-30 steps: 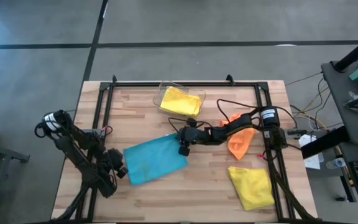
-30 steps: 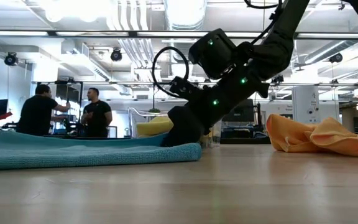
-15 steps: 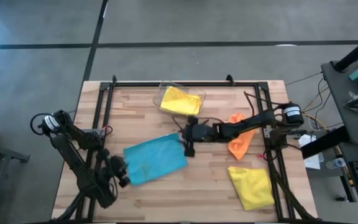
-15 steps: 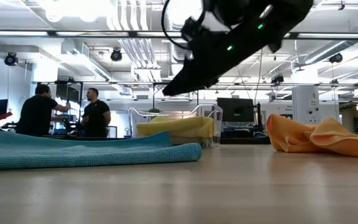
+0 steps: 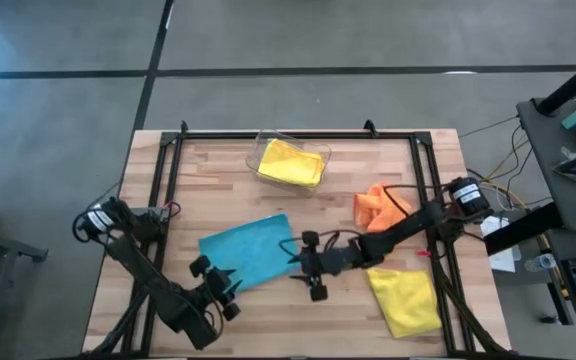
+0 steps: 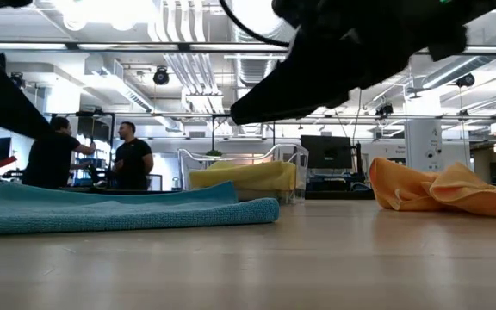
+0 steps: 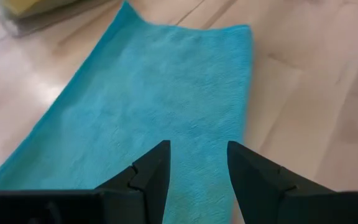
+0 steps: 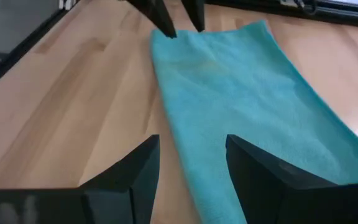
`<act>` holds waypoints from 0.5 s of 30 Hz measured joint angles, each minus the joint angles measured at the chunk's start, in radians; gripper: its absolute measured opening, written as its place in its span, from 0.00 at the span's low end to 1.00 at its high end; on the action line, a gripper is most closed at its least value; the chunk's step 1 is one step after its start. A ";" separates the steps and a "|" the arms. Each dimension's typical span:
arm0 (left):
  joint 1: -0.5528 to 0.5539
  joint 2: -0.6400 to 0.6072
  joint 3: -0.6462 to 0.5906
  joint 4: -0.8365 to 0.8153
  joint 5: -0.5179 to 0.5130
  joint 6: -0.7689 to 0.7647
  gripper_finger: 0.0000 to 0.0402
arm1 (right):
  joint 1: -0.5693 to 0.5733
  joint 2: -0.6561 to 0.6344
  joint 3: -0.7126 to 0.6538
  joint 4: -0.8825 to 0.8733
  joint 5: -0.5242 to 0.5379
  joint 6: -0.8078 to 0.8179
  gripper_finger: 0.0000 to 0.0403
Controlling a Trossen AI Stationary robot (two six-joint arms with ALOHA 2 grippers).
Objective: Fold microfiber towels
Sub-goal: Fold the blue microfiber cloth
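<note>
Both grippers hang open over the blue towel (image 5: 247, 256), which lies flat on the surface (image 5: 268, 320): the left gripper (image 5: 230, 281) above its near-left corner, the right gripper (image 5: 298, 264) above its near-right corner. The step looks like reaching for a fold; next, each should drop onto its corner and pinch
</note>
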 joint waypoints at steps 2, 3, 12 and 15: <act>0.002 0.005 0.018 0.000 -0.006 0.030 0.36 | 0.022 0.000 -0.001 -0.001 0.048 -0.019 0.44; 0.002 0.005 0.024 0.004 -0.006 0.044 0.36 | 0.028 0.000 -0.001 0.003 0.069 -0.022 0.44; 0.017 0.005 0.030 0.043 -0.044 0.175 0.36 | 0.031 0.000 -0.001 0.049 0.092 -0.107 0.41; 0.043 0.005 0.028 0.044 -0.101 0.225 0.36 | 0.031 0.000 -0.001 0.054 0.091 -0.128 0.40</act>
